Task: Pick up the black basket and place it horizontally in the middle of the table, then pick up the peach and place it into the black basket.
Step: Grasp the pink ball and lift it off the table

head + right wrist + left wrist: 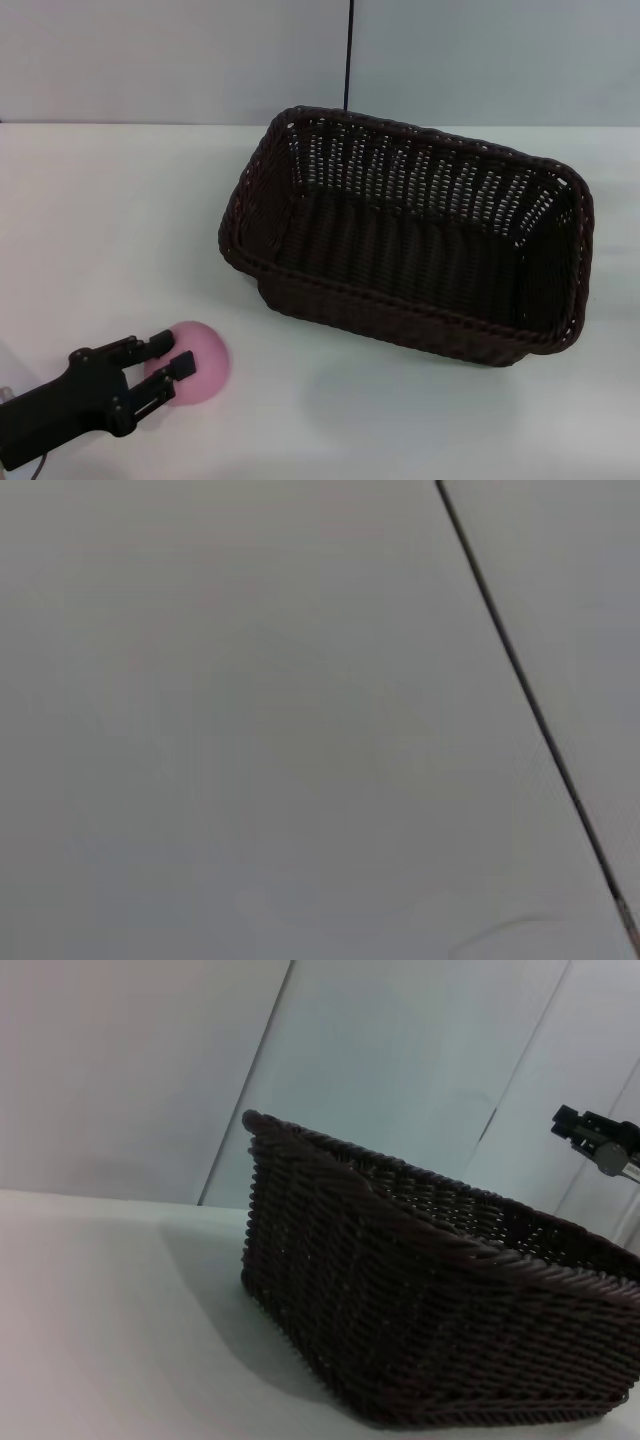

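Note:
The black basket stands upright on the white table, right of centre and turned slightly askew, with nothing inside it. The left wrist view shows its woven side close up. The pink peach lies on the table near the front left. My left gripper is open, and its two black fingers reach over the peach's near-left side, with pink showing between them. A small dark gripper-like part hangs beyond the basket in the left wrist view; it seems to be my right gripper, parked high.
A grey wall with a thin dark vertical seam stands behind the table. The right wrist view shows only that wall and seam. Bare tabletop lies left of and in front of the basket.

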Tool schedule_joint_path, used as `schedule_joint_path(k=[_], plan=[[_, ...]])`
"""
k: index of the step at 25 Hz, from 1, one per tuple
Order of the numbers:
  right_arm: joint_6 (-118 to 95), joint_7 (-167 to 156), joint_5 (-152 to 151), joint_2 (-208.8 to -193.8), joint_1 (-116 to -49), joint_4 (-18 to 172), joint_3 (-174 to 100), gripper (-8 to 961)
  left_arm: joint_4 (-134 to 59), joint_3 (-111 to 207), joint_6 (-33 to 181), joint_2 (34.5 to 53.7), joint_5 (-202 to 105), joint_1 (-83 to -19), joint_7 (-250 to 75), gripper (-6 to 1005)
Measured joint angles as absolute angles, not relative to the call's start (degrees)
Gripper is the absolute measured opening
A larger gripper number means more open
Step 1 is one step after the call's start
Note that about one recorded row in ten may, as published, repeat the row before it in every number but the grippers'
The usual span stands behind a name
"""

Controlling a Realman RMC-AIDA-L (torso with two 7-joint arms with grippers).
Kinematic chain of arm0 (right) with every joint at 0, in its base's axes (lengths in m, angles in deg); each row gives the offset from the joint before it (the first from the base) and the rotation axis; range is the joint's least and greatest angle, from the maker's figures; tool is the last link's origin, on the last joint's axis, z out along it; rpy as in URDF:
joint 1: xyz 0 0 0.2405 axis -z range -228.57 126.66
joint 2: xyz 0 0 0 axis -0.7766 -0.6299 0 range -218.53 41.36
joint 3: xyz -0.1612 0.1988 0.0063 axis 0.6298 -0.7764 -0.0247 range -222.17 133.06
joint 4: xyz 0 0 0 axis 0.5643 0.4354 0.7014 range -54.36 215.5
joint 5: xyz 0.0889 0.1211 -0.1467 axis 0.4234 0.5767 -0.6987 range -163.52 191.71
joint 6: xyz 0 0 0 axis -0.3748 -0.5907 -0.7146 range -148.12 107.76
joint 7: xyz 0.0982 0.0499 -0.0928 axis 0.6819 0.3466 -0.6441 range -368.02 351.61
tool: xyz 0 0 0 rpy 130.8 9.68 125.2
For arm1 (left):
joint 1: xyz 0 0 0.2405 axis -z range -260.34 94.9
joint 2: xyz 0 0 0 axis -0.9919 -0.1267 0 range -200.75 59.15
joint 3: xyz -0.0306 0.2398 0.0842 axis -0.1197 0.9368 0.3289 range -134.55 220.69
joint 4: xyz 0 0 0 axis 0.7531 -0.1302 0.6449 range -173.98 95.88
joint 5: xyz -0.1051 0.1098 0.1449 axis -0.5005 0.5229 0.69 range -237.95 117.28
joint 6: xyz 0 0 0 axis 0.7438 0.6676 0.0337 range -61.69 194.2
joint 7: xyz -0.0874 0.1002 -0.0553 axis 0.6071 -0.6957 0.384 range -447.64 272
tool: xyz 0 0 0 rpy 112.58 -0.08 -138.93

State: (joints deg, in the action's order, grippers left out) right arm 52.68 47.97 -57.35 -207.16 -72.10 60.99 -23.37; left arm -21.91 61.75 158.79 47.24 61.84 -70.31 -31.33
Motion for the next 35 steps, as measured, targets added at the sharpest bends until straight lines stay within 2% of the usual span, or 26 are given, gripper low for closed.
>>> schedule_joint_path(k=[4, 15, 23, 28, 35], plan=[[52.2, 47.9, -57.4, -207.16, -71.8, 61.2, -23.6, 312, -21.9, 61.7, 158.9, 47.20, 61.6, -70.1, -32.1, 449], [51.4, 47.9, -57.4, -207.14, -71.5, 61.7, -23.6, 312, -22.0, 61.2, 162.3, 47.14, 61.4, -69.7, -32.9, 153], [50.8, 47.9, -57.4, -207.14, -71.4, 62.4, -23.5, 312, -25.5, 56.6, 172.1, 47.14, 55.8, -66.7, -33.1, 9], [51.1, 47.9, -57.4, -207.15, -70.6, 62.5, -23.6, 312, -25.8, 57.8, 172.0, 47.11, 55.9, -64.0, -33.1, 42], [50.9, 47.9, -57.5, -207.15, -70.0, 62.5, -24.3, 312, -23.6, 58.2, 171.7, 46.32, 55.9, -68.0, -31.2, 89]])
